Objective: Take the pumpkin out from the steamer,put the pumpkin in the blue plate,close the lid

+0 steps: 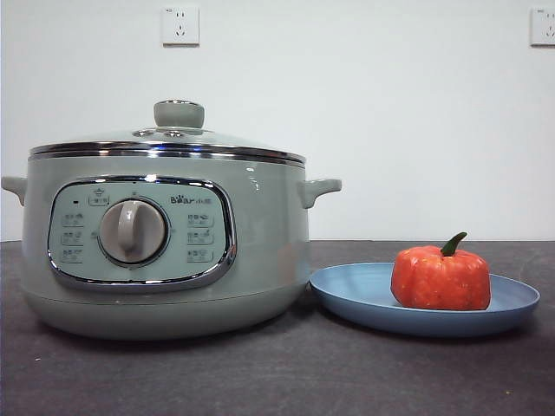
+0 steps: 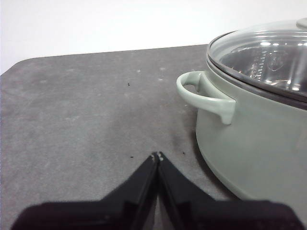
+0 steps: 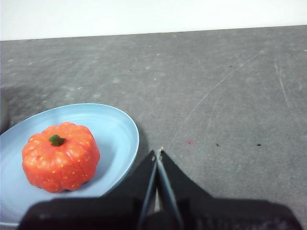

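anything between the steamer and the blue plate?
Nothing. Front view shows the steamer and blue plate side by side, with only a sliver of bare table between.

I work in a bare test room: a dark grey table (image 1: 260, 373), a plain white wall (image 1: 364, 104), two sockets (image 1: 180, 25) at twelve o'clock.

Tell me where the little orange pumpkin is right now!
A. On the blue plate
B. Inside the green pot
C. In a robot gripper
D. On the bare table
A: the pumpkin sits on the blue plate beside the steamer, whose lid is on, and both the left gripper and the right gripper are shut and hold nothing.
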